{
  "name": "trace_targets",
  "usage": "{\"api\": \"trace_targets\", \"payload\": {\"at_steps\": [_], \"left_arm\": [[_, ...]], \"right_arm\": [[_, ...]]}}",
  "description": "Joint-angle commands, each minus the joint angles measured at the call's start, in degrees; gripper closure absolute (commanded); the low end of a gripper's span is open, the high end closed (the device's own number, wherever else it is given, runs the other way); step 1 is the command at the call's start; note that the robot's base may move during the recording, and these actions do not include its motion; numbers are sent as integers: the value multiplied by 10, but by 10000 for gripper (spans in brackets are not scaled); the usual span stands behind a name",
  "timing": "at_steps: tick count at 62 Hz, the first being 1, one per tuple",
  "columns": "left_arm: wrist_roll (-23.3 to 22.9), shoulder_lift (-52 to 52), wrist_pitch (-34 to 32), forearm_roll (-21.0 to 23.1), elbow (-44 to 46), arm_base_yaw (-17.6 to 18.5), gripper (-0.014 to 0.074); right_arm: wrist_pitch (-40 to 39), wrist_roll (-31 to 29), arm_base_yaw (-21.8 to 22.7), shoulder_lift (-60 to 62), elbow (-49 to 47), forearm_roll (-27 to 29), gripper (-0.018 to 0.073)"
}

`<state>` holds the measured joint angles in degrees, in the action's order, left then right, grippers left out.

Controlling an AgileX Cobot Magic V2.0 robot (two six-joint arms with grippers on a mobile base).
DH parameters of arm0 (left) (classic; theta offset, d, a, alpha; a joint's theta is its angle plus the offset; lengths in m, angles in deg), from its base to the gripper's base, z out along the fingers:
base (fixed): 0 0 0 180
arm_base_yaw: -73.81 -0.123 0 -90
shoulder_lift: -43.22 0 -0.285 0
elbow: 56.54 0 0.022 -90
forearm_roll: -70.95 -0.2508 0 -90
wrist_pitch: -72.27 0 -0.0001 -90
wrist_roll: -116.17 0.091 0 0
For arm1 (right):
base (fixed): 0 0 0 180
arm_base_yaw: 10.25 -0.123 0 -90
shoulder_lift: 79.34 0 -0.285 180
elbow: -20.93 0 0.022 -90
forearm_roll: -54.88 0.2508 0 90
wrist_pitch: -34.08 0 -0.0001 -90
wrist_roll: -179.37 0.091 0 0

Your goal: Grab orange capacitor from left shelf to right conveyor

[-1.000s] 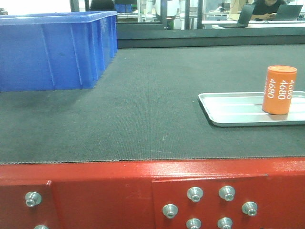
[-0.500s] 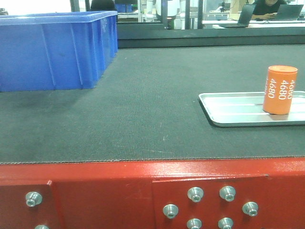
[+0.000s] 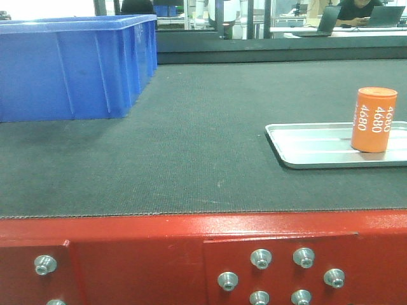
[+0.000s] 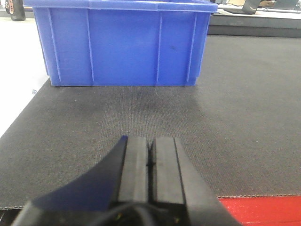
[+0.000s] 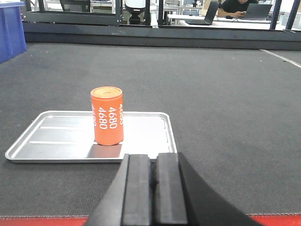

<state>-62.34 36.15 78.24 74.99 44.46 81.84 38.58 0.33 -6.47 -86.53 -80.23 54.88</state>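
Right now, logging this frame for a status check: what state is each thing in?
orange capacitor: upright, standing in the silver tray
silver tray: flat on the conveyor belt
blue bin: upright on the belt
left gripper: shut, empty
right gripper: shut, empty

The capacitor [image 3: 373,120] stands upright on a shallow tray [image 3: 305,145] lying on the conveyor belt [image 3: 191,146] at the right. A plastic bin [image 3: 70,67] sits on the belt at the far left, well apart from the tray. The bolted frame [image 3: 159,254] runs along the belt's near edge.
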Motion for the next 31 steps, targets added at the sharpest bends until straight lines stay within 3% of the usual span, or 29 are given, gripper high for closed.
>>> {"api": "trace_targets", "payload": {"at_steps": [1, 31], "left_arm": [[-1, 6, -48, 2, 3, -1, 723], [-1, 6, -48, 2, 3, -1, 723]], "right_arm": [[-51, -6, 4, 8, -2, 0, 502], [-51, -6, 4, 8, -2, 0, 502]]}}
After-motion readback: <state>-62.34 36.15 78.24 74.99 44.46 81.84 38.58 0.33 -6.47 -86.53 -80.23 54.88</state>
